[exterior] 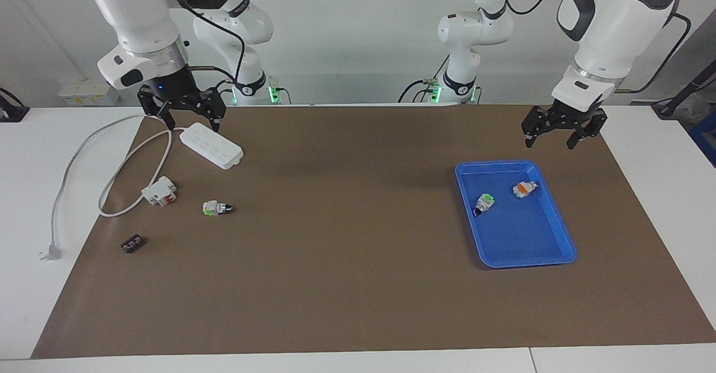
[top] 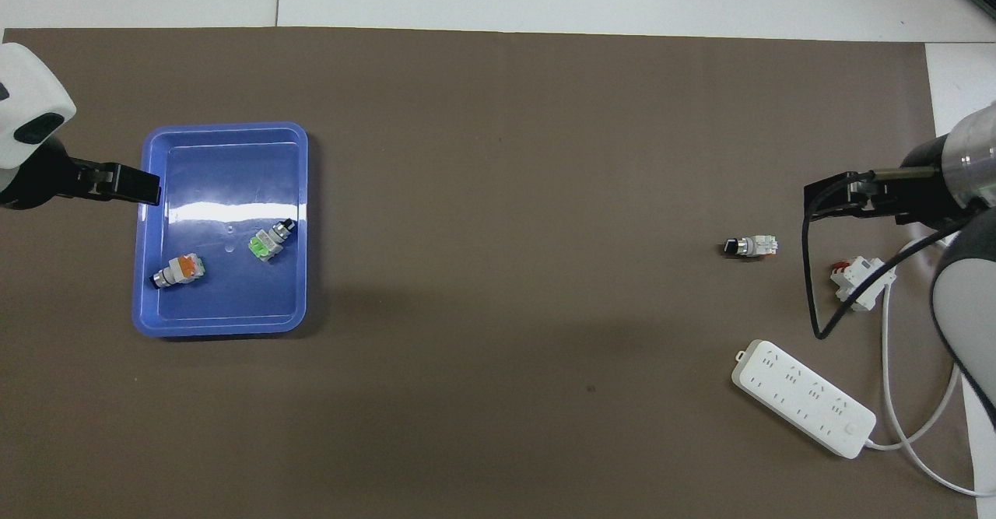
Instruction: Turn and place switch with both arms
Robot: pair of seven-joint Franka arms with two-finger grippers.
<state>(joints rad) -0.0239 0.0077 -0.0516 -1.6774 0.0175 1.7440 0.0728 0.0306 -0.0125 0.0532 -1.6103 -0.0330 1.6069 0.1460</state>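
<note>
Upper left of the facing view, the right gripper [exterior: 189, 117] hangs just above the robots' end of the white power strip [exterior: 211, 145], jaws spread apart and holding nothing; in the overhead view it shows at the right edge [top: 836, 198]. Upper right of the facing view, the left gripper [exterior: 561, 133] hovers over the brown mat [exterior: 347, 250] just above the top edge of the blue tray [exterior: 565, 244], jaws likewise apart and empty; in the overhead view it pokes in from the left edge [top: 132, 185], its tips over the tray's rim [top: 222, 328]. Now the switch [exterior: 216, 208]: it lies on its side on the bare mat in the left half of the facing view, green block showing, black knob tip pointing toward the frame's centre, well apart from both grippers. In the overhead view the switch [top: 750, 247] sits at centre right, its black knob pointing left. Two more switches rest inside the tray, a green-ended one [exterior: 484, 202] and an orange-ended one [exterior: 524, 188], apart from each other. At the frame's left, a white block with red parts [exterior: 159, 190] sits beside the strip's cable [exterior: 78, 155], and a small dark block [exterior: 132, 244] lies lower left of it.
</note>
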